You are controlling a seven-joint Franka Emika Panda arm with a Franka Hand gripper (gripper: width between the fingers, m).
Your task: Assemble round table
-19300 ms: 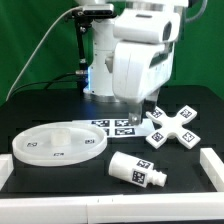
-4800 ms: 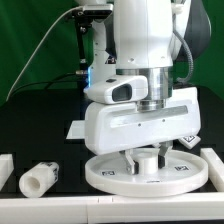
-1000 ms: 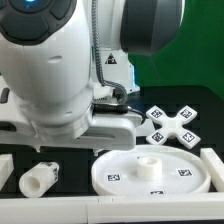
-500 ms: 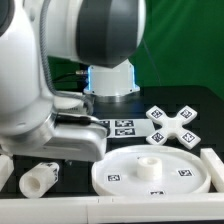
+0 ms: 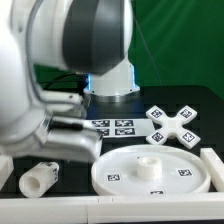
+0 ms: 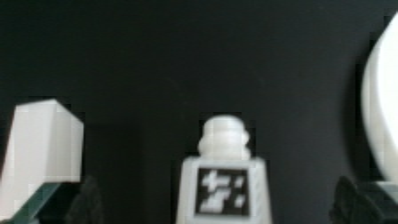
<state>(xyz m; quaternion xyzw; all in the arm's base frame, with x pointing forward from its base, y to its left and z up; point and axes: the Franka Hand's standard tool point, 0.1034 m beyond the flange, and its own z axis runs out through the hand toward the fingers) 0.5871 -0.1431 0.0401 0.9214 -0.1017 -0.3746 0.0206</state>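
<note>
**Exterior and wrist views, one moment.** You see the white round rimmed plastic disc lying flat on the black tabletop toward the exterior view's right. Its central hub points up.

The short white cylinder leg lies on its side toward the exterior view's left. It is well apart from the disc and just beside a white rectangular block at the table's edge.

The white cross-shaped base rests behind the disc, apart from it, with square tags on its arms. The marker board lies flat near the base, on the exterior view's left of it. A white rail stands just beside the disc on the exterior view's right.

The large white robot arm, blurred, fills the exterior view's left and hides the table behind the leg.

In the wrist view, the gripper stands wide open. Its dark fingertips sit at either side with the leg's tagged end between them. There is a gap on each side and nothing is gripped. You cannot tell its height above the leg. The block and the disc's rim flank the leg there.
</note>
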